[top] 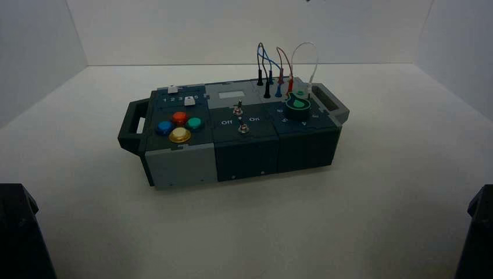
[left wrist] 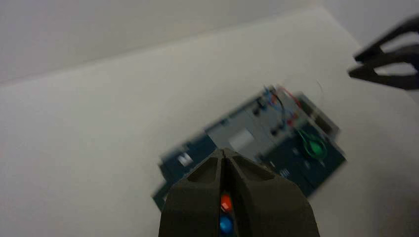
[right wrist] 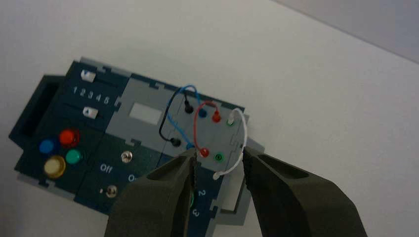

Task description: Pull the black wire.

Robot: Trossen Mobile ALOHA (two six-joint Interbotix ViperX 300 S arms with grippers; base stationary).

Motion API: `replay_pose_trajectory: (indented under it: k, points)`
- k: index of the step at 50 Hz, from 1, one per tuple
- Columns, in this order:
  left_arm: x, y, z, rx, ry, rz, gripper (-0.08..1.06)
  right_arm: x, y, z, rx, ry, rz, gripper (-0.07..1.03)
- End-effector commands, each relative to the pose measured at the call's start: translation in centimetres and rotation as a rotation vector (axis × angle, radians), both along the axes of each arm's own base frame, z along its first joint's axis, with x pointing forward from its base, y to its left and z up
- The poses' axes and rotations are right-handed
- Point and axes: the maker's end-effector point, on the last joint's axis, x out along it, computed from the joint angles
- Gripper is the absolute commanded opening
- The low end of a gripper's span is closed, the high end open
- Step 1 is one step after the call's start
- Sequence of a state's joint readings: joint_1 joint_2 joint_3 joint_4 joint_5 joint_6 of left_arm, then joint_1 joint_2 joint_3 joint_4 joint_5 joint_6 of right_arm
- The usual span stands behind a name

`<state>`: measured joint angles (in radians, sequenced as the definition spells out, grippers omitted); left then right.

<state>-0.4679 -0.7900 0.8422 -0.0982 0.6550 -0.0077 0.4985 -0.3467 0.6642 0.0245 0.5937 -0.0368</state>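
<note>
The black wire arches between two black plugs on the box's grey wire panel, beside the blue and red wires. In the high view its plugs stand at the box's far right part. My right gripper is open and empty, well above the panel, with the red and white wires' near ends showing between its fingers. My left gripper is shut and empty, held high over the box's button end. Only a gripper's fingertip shows in the high view.
The box stands mid-table with handles at both ends. It bears four coloured buttons, two toggle switches, a green knob and a white wire. White walls enclose the table. Dark arm parts fill the near corners.
</note>
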Motion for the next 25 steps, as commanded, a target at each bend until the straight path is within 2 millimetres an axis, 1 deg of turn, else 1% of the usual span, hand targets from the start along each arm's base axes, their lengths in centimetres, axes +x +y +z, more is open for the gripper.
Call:
replay_pose_trajectory:
  k: [1, 16, 19, 25]
  points:
    - [0.1, -1.1, 0.9, -0.018, 0.011, -0.027, -0.03, 0.4, 0.9, 1.2, 0.012, -0.023, 0.021, 0.51]
    - [0.0, -2.3, -1.6, 0.002, 0.129, -0.056, -0.03, -0.3, 1.9, -0.2, 0.019, 0.044, 0.031, 0.51]
    - [-0.1, -2.6, -2.0, 0.005, 0.145, -0.069, -0.03, -0.4, 1.9, -0.7, 0.015, 0.058, 0.03, 0.54]
    - [-0.2, -3.3, -2.5, -0.002, 0.18, -0.093, -0.03, -0.5, 1.9, -1.7, 0.001, 0.082, 0.03, 0.64]
